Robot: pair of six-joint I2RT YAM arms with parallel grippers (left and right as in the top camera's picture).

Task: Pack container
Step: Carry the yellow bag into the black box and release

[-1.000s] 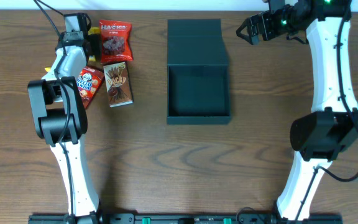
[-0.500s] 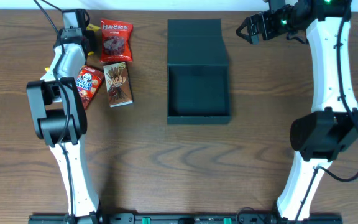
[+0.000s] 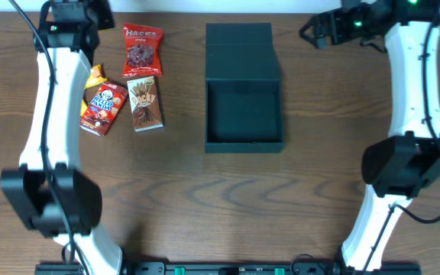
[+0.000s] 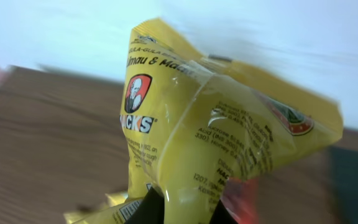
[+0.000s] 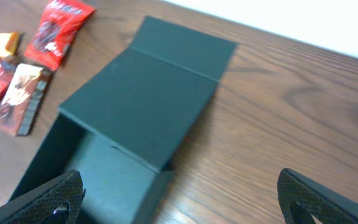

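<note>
Left jaws: the left gripper is pinched tight on one end of a crinkly yellow plastic snack packet.
Right jaws: the right gripper gapes wide and holds nothing.
Container: the matte dark green shallow cardboard box sits near the middle of the dark wooden table's far edge, with its flap lid toward that edge.
Bearing: we judge it lies rightward of the left gripper, beyond the red glossy packets. Its long axis runs far-to-near.
Nearer arm: the right, but it is unloaded.

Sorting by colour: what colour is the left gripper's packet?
Yellow packet, best in left wrist view.
</note>
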